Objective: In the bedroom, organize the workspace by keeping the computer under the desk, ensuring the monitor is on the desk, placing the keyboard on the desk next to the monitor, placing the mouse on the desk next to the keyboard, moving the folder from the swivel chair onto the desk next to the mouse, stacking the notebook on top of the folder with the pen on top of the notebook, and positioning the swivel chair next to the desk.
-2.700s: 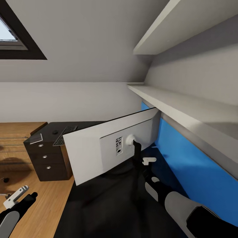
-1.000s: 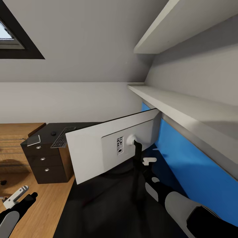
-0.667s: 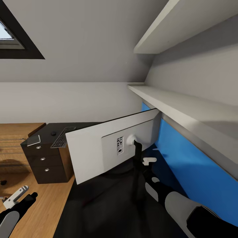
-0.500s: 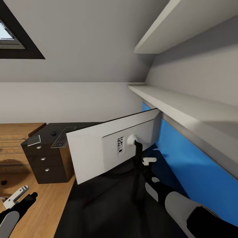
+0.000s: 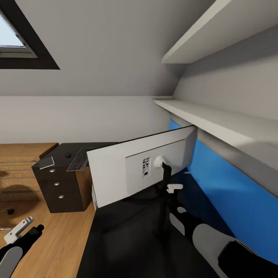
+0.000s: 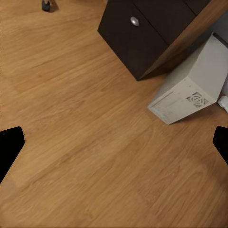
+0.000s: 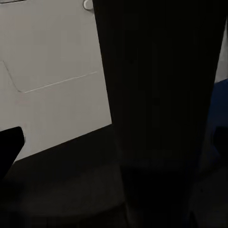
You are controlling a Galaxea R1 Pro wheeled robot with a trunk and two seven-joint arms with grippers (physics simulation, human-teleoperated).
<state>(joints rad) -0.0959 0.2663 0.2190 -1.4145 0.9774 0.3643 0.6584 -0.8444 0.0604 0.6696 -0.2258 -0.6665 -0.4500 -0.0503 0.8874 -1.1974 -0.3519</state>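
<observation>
We see the black desk (image 5: 131, 235) spreading from the centre of the head view down to 6 o'clock, its three-drawer pedestal (image 5: 58, 187) standing at 9 o'clock. A blue wall panel (image 5: 231, 193) runs behind it at 4 o'clock. On the desk the monitor (image 5: 123, 173) stands tilted with its pale back toward us, its dark stand post (image 5: 165, 181) just right of centre. Our right gripper (image 5: 172, 193) sits at that post; in the right wrist view the dark post (image 7: 156, 109) lies between the two fingertips (image 7: 9, 145), but whether they press on it we cannot tell. The computer (image 6: 190, 90) stands on the wood floor (image 6: 85, 142) beside the pedestal's (image 6: 137, 38) corner, shown in the left wrist view at 2 o'clock. The keyboard (image 5: 78, 159) lies on the desk's far end at 9 o'clock, the small mouse (image 5: 68, 155) just left of it, and the grey notebook (image 5: 45, 162) further left, near the edge. Our left gripper (image 5: 21, 231) hangs over the floor at 8 o'clock, its fingers (image 6: 10, 147) spread wide and holding nothing.
</observation>
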